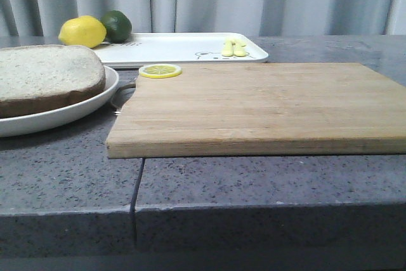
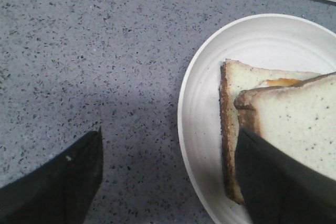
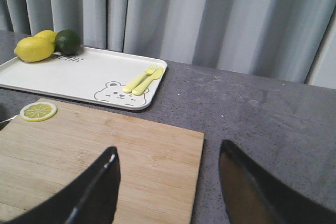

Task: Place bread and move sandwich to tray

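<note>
The sandwich sits on its round white plate (image 1: 95, 103) at the left of the counter. Its top is the thick pale bread (image 2: 299, 114) with a brown crust, also seen as the bread (image 1: 47, 74) from the front. Under it lies a thinner slice (image 2: 233, 87) with a bit of orange egg (image 2: 281, 82) peeking out. My left gripper (image 2: 168, 182) is open above the plate's rim (image 2: 191, 129), one finger over the bread's corner, the other over bare counter. The white tray (image 1: 171, 49) lies at the back. My right gripper (image 3: 168, 182) is open and empty over the cutting board's edge.
A wooden cutting board (image 1: 266, 106) fills the middle and right, with a lemon slice (image 1: 160, 70) on its far left corner. On the tray rest a lemon (image 1: 82, 31), a lime (image 1: 116, 25) and yellow cutlery (image 1: 233, 47). Grey curtains hang behind.
</note>
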Motion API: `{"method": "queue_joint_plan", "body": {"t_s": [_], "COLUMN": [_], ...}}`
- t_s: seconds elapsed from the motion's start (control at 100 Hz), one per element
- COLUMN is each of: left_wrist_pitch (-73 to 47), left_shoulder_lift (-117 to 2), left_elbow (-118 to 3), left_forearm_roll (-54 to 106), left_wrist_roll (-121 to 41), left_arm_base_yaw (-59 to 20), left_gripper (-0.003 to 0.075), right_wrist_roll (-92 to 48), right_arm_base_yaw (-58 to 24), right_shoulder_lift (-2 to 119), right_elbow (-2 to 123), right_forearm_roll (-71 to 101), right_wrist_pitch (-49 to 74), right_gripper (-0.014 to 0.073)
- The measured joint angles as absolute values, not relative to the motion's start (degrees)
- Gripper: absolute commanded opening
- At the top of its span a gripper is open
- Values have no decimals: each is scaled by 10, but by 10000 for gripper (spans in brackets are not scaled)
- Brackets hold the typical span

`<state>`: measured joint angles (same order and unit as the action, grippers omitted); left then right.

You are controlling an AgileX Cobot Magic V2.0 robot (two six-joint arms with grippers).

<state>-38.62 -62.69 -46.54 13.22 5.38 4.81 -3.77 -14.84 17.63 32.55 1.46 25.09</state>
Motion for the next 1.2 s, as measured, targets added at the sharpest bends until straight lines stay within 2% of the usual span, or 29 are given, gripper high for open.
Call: {"method": "queue_joint_plan", "body": {"t_s": [0.7, 1.2], "left_wrist_pitch": [-352, -329], "left_shoulder_lift": [-744, -778], "left_elbow": [-465, -472], "left_forearm_roll": [160, 174], "left_wrist_roll": [54, 54], "left_arm_base_yaw": [48, 48], "left_gripper": [494, 494], "right_wrist_roll": [-38, -38], "right_arm_base_yaw": [-148, -148], "right_shoulder_lift": [176, 176], "right_elbow": [326, 326], "right_forearm_roll": [15, 15], "right_wrist_pitch": [251, 225], "right_gripper": [425, 425]}}
